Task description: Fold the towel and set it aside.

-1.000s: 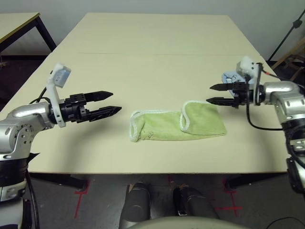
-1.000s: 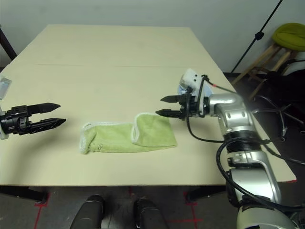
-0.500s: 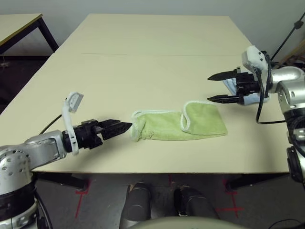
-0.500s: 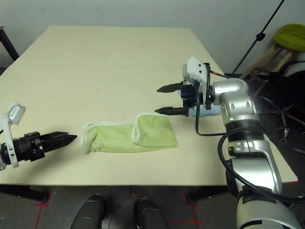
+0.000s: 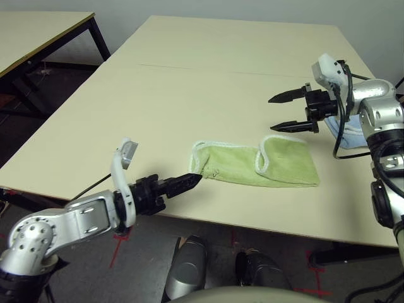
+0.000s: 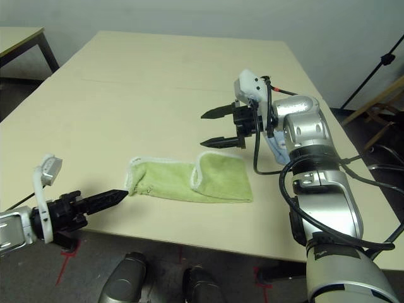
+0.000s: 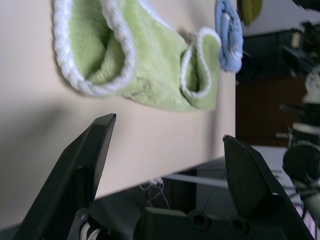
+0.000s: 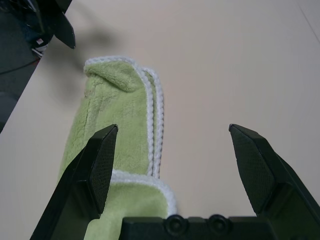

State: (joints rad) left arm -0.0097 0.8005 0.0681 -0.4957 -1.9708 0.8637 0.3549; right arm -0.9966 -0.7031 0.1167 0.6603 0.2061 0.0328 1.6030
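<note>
The towel [image 5: 255, 166] lies half-folded near the tabletop's [image 5: 189, 88] front edge, and I see my left gripper [image 5: 189, 182], released wide, has dropped in to its left end while the right gripper [image 5: 291, 112], also spread empty, hovers above.

- A pale cream tabletop [image 5: 208, 76] fills the middle, with a thin seam running across it toward 12 o'clock.
- A second cream table [image 5: 38, 28] with dark legs stands at 10 o'clock.
- Dark floor [image 5: 110, 255] with red tape marks lies at 6 o'clock.
- A plain grey wall [image 6: 189, 16] runs along 12 o'clock.
</note>
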